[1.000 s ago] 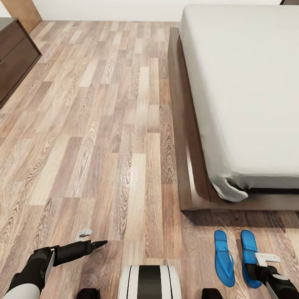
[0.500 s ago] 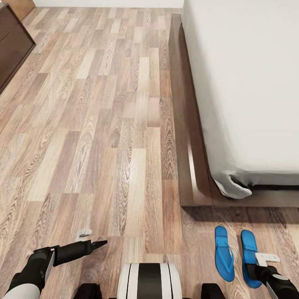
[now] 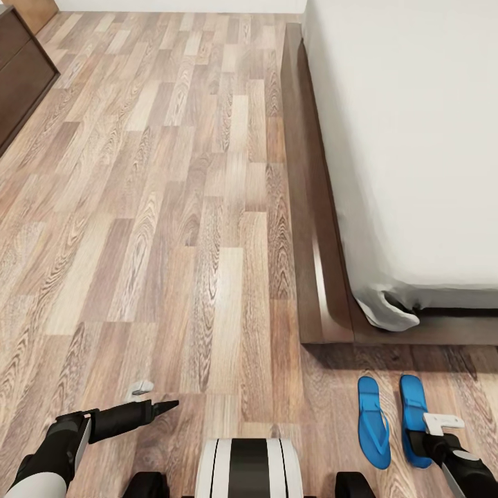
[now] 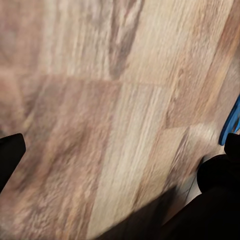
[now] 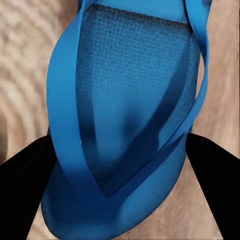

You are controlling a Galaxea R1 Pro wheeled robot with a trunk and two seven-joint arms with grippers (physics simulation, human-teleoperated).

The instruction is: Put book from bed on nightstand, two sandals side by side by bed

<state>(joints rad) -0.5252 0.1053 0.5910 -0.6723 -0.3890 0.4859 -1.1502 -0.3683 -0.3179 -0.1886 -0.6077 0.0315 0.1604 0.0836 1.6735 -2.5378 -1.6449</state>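
1. Here, two blue sandals lie side by side on the plank floor (image 3: pixel 173 228) at about 5 o'clock in the head view, just off the foot corner of the bed (image 3: pixel 415 138): left sandal (image 3: pixel 373 422), right sandal (image 3: pixel 413 408).
2. Right gripper (image 3: pixel 443 432) sits over the right sandal's toe end; in the right wrist view its dark fingers (image 5: pixel 25 180) grip both edges of the sandal (image 5: pixel 130 125).
3. Left gripper (image 3: pixel 149 400), at 7 o'clock, hangs over bare floor, its fingers apart and holding nothing.
4. A dark cabinet (image 3: pixel 21 76) stands at 10 o'clock.

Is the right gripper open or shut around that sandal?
Shut. In the right wrist view the two dark fingers press against both edges of the blue sandal, which lies flat on the wood floor.
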